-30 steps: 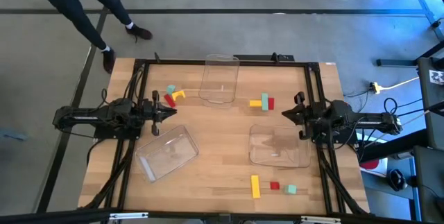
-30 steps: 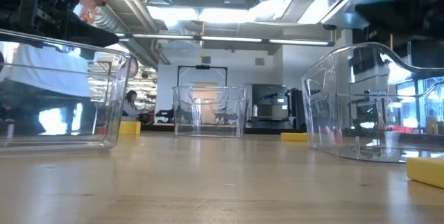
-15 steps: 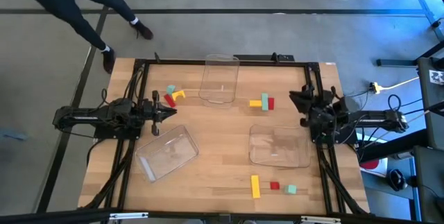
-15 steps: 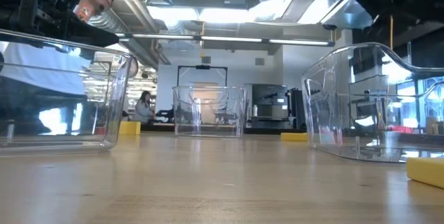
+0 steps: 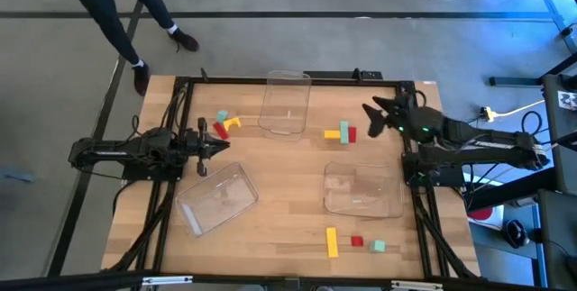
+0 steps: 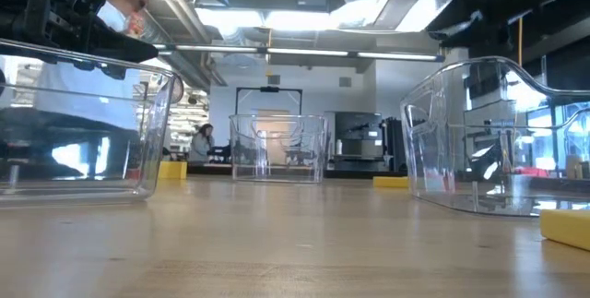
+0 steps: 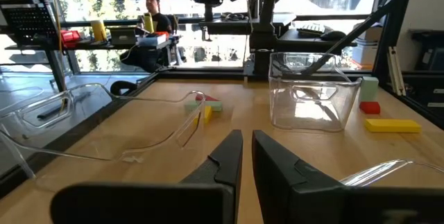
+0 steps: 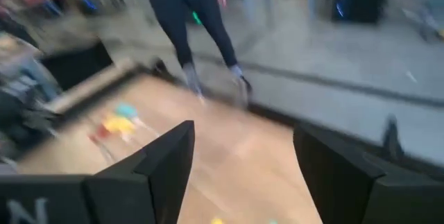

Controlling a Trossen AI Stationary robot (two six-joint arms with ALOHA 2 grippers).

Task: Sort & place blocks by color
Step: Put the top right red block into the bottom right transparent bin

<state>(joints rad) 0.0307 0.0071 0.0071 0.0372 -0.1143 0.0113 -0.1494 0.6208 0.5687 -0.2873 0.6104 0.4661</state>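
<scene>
Three clusters of red, yellow and mint green blocks lie flat on the wooden table. One sits far left [image 5: 225, 123], one far right of centre [image 5: 343, 132], and one near the front edge [image 5: 354, 242]. My left gripper [image 5: 222, 147] hovers shut just near of the far-left cluster, and its wrist view shows the fingers [image 7: 248, 148] together with nothing between them. My right gripper [image 5: 370, 115] is open beside the far-right cluster, just to its right. Its wrist view shows the fingers wide apart [image 8: 243, 141] and touching nothing.
Three clear plastic trays stand on the table: one at the far middle [image 5: 287, 102], one near left [image 5: 216, 198], one near right [image 5: 362, 189]. A person [image 5: 117, 3] stands on the floor beyond the far left corner. A yellow block [image 6: 564, 224] shows in the low view.
My right gripper has swung from the table's right side toward the far edge, ending beside the far-right cluster, and has opened wide. The person beyond the far edge has kept standing. No block or tray has moved.
</scene>
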